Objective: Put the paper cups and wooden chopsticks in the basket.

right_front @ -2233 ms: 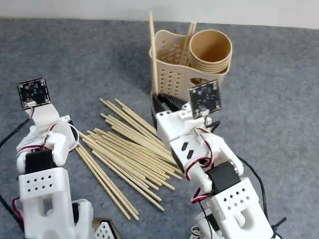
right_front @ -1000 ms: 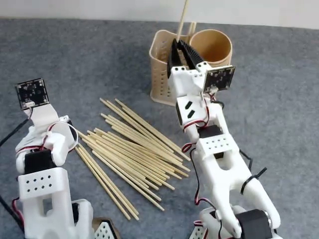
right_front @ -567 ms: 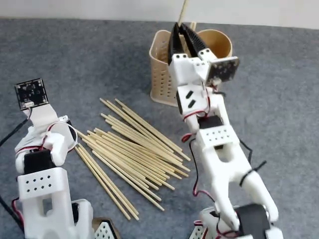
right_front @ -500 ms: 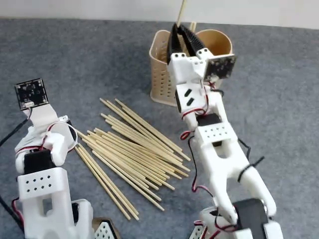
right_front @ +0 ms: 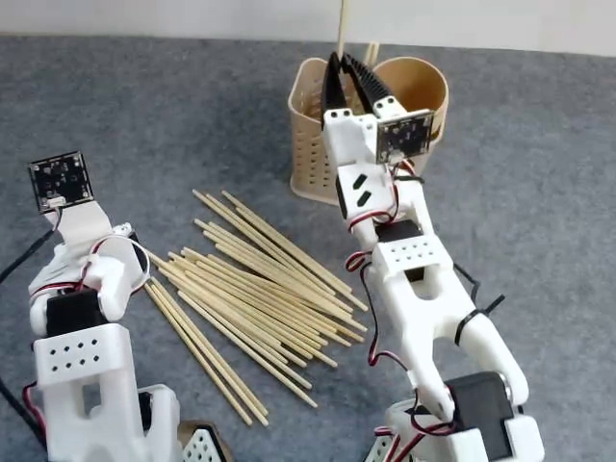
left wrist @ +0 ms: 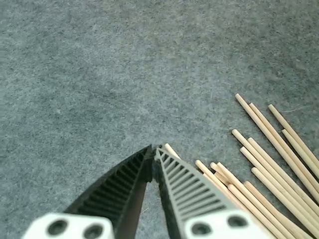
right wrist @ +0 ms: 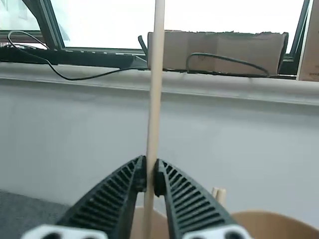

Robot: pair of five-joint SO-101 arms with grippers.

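Grey tabletop (right_front: 192,115). Loose chopsticks (right_front: 255,289) are spread on it between the arms. Beige basket (right_front: 310,144) is set behind them, with paper cups (right_front: 423,82) stacked inside. The right hand (right wrist: 150,169) is clamped on one upright chopstick (right wrist: 158,74) above the basket. The left hand (left wrist: 152,152) is pressed together, nothing gripped, beside the pile.

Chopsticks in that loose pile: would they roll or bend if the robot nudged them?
Probably roll a little: the chopsticks look round and lie loose, though the fuzzy grey mat may slow them. Likely stiff: the single chopstick upright in the right gripper looks straight.
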